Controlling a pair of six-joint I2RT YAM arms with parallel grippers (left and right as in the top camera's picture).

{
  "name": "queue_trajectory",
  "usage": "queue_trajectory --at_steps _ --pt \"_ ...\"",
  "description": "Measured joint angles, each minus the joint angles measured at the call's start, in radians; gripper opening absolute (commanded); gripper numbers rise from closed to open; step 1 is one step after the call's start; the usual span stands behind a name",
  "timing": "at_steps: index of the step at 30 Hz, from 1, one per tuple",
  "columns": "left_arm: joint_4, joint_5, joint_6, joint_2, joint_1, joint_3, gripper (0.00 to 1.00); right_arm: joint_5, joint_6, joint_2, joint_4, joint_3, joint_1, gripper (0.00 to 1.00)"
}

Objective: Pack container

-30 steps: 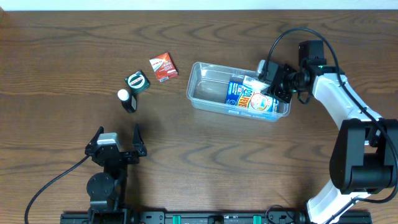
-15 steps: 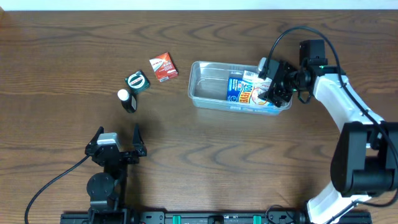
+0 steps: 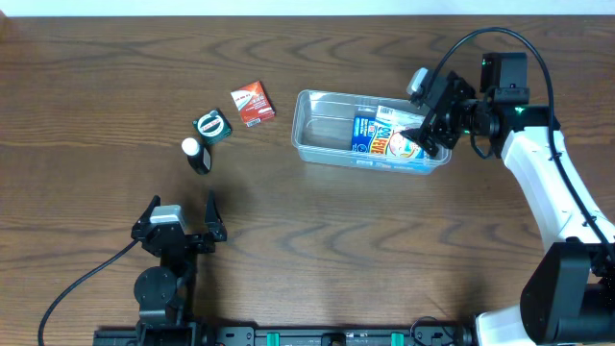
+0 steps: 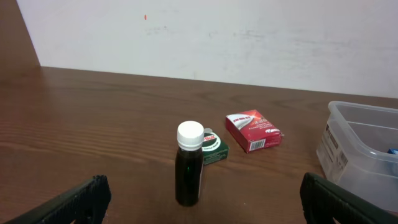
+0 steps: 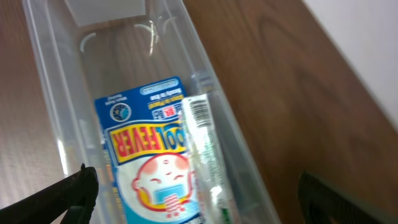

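The clear plastic container (image 3: 309, 133) lies right of the table's middle. In it lie a blue and white packet (image 3: 377, 139) and a narrow white packet (image 5: 205, 149); the container (image 5: 56, 93) and the blue packet (image 5: 149, 168) fill the right wrist view. My right gripper (image 3: 430, 123) is open and empty just above the container's right end. To the left lie a red packet (image 3: 252, 103), a green packet (image 3: 211, 125) and a small dark bottle with a white cap (image 3: 196, 154). My left gripper (image 3: 183, 219) is open and empty near the front edge, the bottle (image 4: 189, 163) standing ahead of it.
The left wrist view shows the red packet (image 4: 252, 130), the green packet (image 4: 212, 147) behind the bottle, the container's corner (image 4: 357, 149) at right and a white wall behind the table. Cables run from both arms.
My right gripper has drawn back up, still over the container's right end. The container has shifted slightly and straightened. The left arm has not moved.
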Motion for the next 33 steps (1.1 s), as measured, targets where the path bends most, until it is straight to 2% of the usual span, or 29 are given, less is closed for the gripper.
queue_trajectory --at_steps 15,19,27,33 --pt "0.000 0.000 0.000 0.000 0.000 0.000 0.98 -0.001 0.116 0.000 -0.100 0.000 0.055 0.99" --pt "0.000 0.000 0.000 0.000 0.000 0.000 0.98 0.021 0.246 0.000 -0.119 0.000 0.069 0.99" --pt "0.000 0.000 0.000 0.000 0.000 0.000 0.98 0.085 0.597 0.000 -0.217 0.000 0.086 0.99" --pt "0.000 0.000 0.000 0.000 0.000 0.000 0.98 0.098 0.751 0.000 -0.263 0.000 0.101 0.99"
